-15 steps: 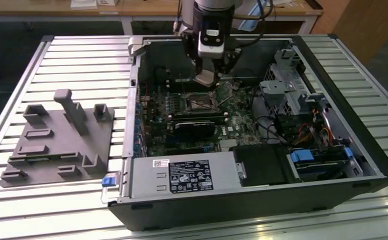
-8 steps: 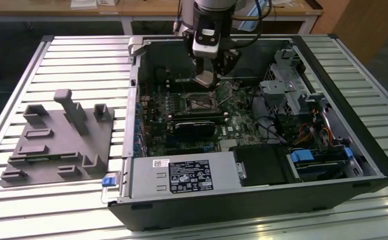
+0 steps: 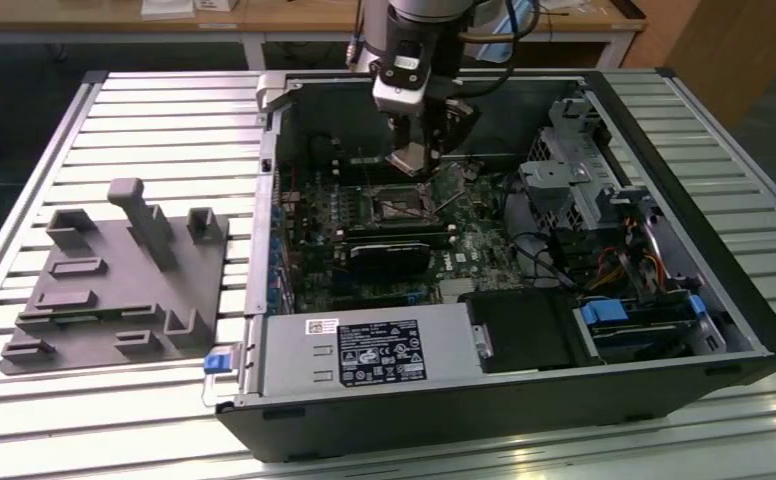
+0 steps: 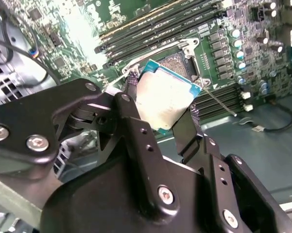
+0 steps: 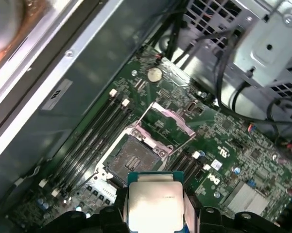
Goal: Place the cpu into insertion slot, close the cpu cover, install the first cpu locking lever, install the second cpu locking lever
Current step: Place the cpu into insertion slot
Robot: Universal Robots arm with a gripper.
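Surface: slatted metal table [image 3: 95, 120], open PC case [image 3: 495, 420] lying on it, grey parts tray [image 3: 108, 290] on the exterior view's left
Gripper [image 3: 412, 160]: down inside the case, over the green board
Jaws: clamped on the chip's opposite edges
Chip [image 4: 166, 99]: held up in the air, near the socket
Socket [image 5: 133, 162]: dark centre showing
Cover [image 5: 174, 118]: flipped up, open

You see the cpu [image 4: 165, 99] with a silvery-tan top and teal edge, the circuit board [image 5: 233, 141] green, and the insertion slot [image 5: 132, 162] dark-centred, silver-rimmed.
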